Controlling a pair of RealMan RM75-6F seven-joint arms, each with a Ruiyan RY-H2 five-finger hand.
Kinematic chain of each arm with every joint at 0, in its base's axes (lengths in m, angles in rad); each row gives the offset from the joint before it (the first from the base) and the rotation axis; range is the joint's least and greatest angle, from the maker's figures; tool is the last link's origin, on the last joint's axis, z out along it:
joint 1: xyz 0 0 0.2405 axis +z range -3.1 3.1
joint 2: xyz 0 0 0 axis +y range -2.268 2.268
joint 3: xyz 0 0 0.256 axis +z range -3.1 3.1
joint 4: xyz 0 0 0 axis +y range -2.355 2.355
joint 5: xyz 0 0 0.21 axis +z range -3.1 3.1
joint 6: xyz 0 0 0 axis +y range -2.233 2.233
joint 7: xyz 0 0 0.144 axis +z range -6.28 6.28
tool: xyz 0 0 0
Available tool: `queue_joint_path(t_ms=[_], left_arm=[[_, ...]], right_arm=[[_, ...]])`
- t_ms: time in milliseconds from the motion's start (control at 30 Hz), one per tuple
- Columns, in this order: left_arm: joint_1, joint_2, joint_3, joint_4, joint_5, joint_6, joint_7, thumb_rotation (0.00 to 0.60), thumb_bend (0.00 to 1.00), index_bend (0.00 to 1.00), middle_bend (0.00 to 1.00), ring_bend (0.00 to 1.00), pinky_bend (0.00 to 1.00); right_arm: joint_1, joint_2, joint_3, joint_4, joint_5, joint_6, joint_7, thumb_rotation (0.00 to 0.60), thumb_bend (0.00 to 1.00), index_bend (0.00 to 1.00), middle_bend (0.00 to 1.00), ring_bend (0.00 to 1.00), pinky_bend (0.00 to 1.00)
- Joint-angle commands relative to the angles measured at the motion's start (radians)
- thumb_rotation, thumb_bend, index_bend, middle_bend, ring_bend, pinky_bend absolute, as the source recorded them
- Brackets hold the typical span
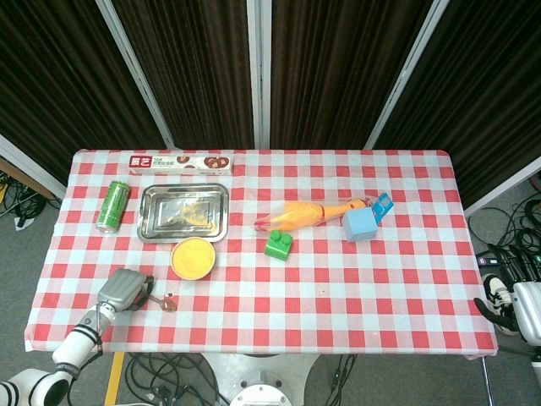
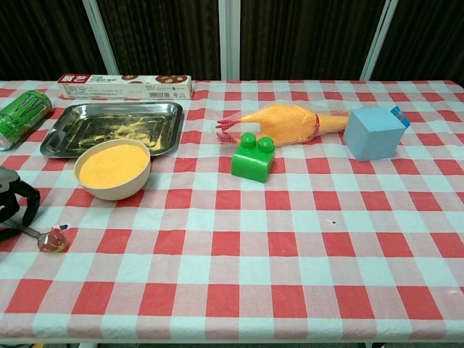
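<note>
Head view: left hand [image 1: 121,289] sits at the surface's [image 1: 355,296] front-left corner, fingers curled about the handle of a spoon [image 1: 163,301], whose bowl lies just in front of the orange-filled bowl [image 1: 193,257]. Right hand [image 1: 517,306] hangs off the right edge; grip cannot be told. Chest view: left hand [image 2: 9,199] at left edge, holding spoon [image 2: 45,238] near the bowl [image 2: 113,170].

The left hand [image 1: 121,289] lay low at the near left tabletop [image 1: 338,288] edge, fingers [image 2: 14,205] curled downward. The right hand [image 1: 517,306] hung beyond the right edge.
</note>
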Motion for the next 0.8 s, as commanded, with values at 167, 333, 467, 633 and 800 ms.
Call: queue_joint_path(t_ms=[167,333,467,633,800], left_arm=[[0.004,0.066,-0.026,-0.078,-0.013,0.054,0.026,0.600,0.41,0.62,0.91,0.86,0.93],[-0.019,0.132,-0.082,-0.156,-0.055,0.069,0.032,0.600,0.41,0.62,0.91,0.86,0.93],[-0.061,0.159,-0.127,-0.209,-0.087,0.062,0.087,0.600,0.41,0.62,0.91,0.86,0.93],[-0.152,0.163,-0.156,-0.245,-0.175,-0.017,0.225,0.600,0.42,0.62,0.91,0.86,0.93],[-0.225,0.106,-0.165,-0.235,-0.298,-0.022,0.402,0.600,0.42,0.62,0.91,0.86,0.93]], right_arm=[[-0.002,0.003,0.002,0.004,-0.006,0.012,0.005,0.600,0.17,0.00,0.12,0.00,0.04],[-0.001,-0.003,0.004,0.020,-0.005,0.011,0.023,0.600,0.17,0.00,0.12,0.00,0.04],[0.004,-0.002,0.005,0.025,-0.010,0.009,0.026,0.600,0.17,0.00,0.12,0.00,0.04],[0.007,-0.004,0.004,0.028,-0.018,0.008,0.031,0.600,0.17,0.00,0.12,0.00,0.04],[0.004,-0.004,0.004,0.031,-0.011,0.009,0.034,0.600,0.17,0.00,0.12,0.00,0.04]])
